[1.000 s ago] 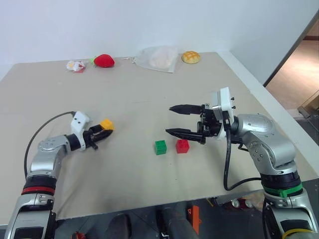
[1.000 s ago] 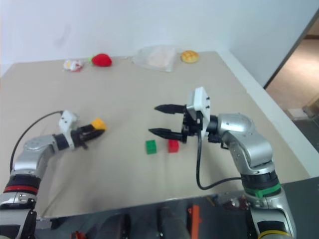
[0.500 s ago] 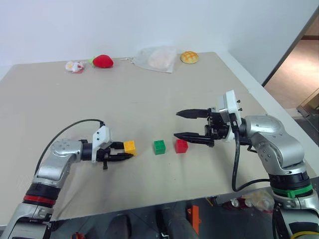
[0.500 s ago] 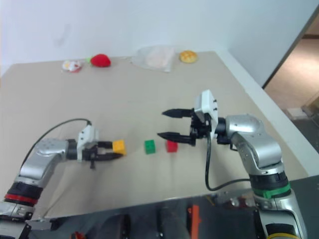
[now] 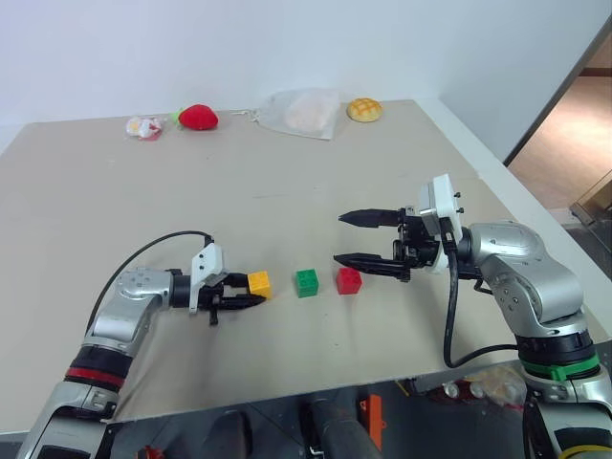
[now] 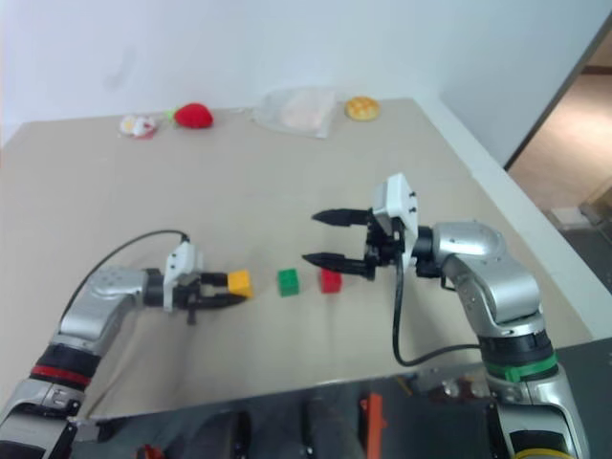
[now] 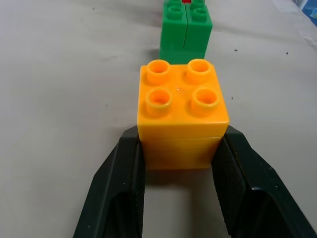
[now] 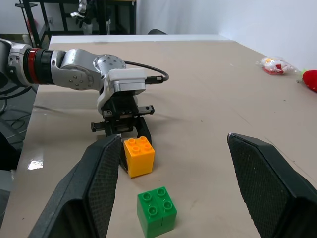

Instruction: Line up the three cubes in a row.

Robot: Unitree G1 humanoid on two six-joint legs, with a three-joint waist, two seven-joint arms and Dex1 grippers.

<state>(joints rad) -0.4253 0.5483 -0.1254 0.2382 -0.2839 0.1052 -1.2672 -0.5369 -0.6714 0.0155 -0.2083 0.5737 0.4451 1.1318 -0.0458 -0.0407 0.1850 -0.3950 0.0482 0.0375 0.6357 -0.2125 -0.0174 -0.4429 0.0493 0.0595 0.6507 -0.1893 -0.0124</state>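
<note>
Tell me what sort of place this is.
Probably a robot lab or test room: a plain beige table against a bare white wall, laid with toy props such as a strawberry toy and plastic cubes, with metal racks in the background.

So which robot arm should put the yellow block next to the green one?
The left. Its left gripper is already shut on the yellow-orange cube, just beside the green cube and the red cube. The right gripper hangs open above the table, holding nothing.
</note>
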